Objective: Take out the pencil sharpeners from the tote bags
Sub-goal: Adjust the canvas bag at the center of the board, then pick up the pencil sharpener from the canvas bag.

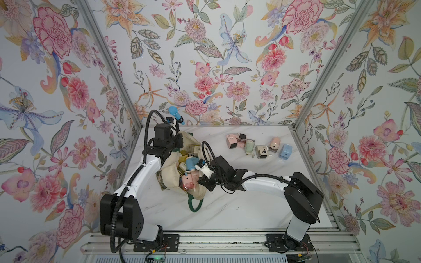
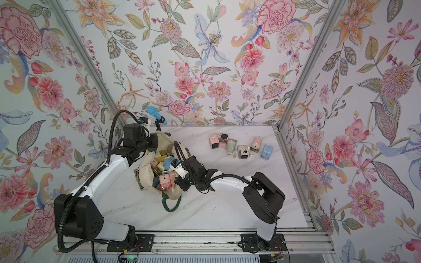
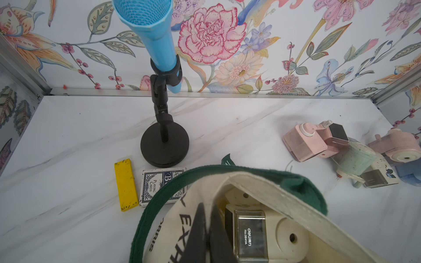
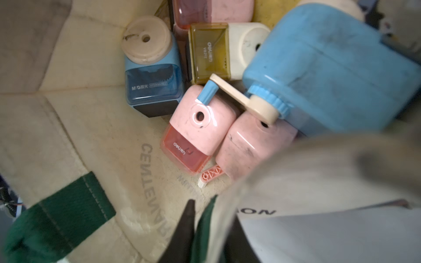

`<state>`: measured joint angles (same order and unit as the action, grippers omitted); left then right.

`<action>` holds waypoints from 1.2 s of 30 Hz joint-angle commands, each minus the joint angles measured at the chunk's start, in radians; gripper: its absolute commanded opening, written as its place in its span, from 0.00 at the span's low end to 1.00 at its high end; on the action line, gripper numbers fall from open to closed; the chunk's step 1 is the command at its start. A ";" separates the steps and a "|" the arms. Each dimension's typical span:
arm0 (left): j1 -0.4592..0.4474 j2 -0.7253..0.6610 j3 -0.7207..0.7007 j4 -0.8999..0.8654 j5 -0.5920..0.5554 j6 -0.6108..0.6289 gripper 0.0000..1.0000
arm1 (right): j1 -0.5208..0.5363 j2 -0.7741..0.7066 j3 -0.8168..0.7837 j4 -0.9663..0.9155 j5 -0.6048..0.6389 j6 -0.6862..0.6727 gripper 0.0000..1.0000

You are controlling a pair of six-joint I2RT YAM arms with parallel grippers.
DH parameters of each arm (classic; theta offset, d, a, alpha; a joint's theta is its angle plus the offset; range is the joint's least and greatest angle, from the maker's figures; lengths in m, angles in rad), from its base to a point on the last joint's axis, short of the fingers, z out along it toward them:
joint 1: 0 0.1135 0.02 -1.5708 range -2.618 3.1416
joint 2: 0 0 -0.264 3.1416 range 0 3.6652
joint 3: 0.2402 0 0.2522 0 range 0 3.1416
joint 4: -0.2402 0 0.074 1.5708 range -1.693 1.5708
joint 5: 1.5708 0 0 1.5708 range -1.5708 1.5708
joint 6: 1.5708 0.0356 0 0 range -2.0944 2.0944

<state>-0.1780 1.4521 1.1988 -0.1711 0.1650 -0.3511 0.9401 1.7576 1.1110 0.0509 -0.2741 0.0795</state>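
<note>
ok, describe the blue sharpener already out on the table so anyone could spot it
On the marble table, right of the tote bag, a loose row of pencil sharpeners lies near the back wall. The blue sharpener is at the row's end nearest the right wall: the only pale blue one there, beside a pink sharpener.

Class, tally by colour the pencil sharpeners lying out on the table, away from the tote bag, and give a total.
Pink sharpeners: 3
Sage green sharpener: 1
Cream sharpener: 1
Blue sharpener: 1
Total: 6
</note>
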 commanded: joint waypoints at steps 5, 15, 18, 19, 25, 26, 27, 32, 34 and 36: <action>-0.027 -0.147 -0.105 0.364 0.077 -0.003 0.00 | -0.061 -0.211 -0.135 0.133 0.142 0.045 0.60; -0.059 -0.171 -0.180 0.367 0.035 0.065 0.00 | 0.088 -0.372 -0.177 0.167 0.285 -0.069 0.66; -0.060 -0.168 -0.175 0.359 0.033 0.067 0.00 | 0.124 -0.355 -0.140 0.158 0.327 -0.023 0.69; -0.058 -0.167 -0.169 0.351 0.039 0.065 0.00 | 0.128 -0.341 -0.123 0.154 0.334 0.006 0.69; -0.060 -0.199 -0.154 0.329 0.060 0.017 0.00 | 0.161 -0.165 0.085 0.003 0.431 0.181 0.73; -0.058 -0.206 -0.158 0.331 0.059 0.012 0.00 | 0.169 -0.130 0.124 -0.025 0.450 0.190 0.73; -0.059 -0.211 -0.158 0.331 0.059 0.007 0.00 | 0.176 -0.100 0.158 -0.045 0.468 0.193 0.73; -0.061 -0.219 -0.152 0.319 0.061 -0.002 0.00 | 0.184 0.039 0.284 -0.112 0.580 0.269 0.74; -0.060 -0.218 -0.152 0.317 0.057 0.000 0.00 | 0.188 0.094 0.334 -0.150 0.632 0.290 0.74; -0.060 -0.219 -0.148 0.311 0.051 0.002 0.00 | 0.186 0.140 0.363 -0.167 0.659 0.320 0.75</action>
<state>-0.2287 1.2900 1.0031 -0.0002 0.2047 -0.3405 1.1263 1.8496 1.4300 -0.0360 0.2871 0.3279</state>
